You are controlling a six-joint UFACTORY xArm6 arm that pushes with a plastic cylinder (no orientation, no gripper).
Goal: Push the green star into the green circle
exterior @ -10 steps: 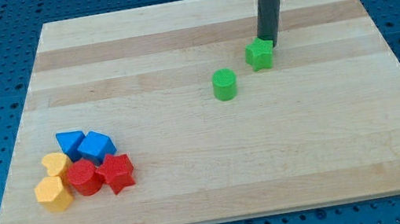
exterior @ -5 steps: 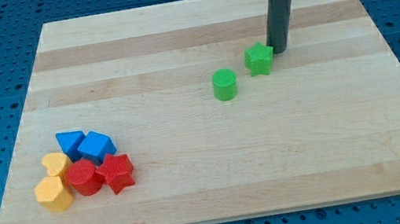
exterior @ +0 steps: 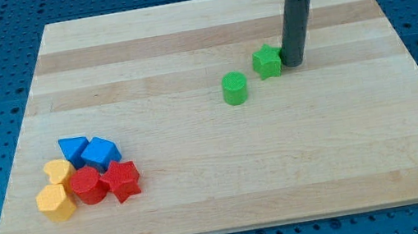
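Note:
The green star [exterior: 266,61] lies on the wooden board [exterior: 227,181], right of centre toward the view's top. The green circle [exterior: 235,88] stands a short gap away, down and to the left of the star. My tip [exterior: 295,63] rests on the board right against the star's right side, on the side away from the circle.
A cluster of blocks sits at the board's lower left: a blue triangle [exterior: 73,147], a blue block [exterior: 100,153], a yellow heart [exterior: 57,170], a yellow block [exterior: 56,202], a red circle [exterior: 86,186] and a red star [exterior: 123,180].
My tip has moved along the board from the star's back right to its right side. The star has slid slightly left, toward the circle.

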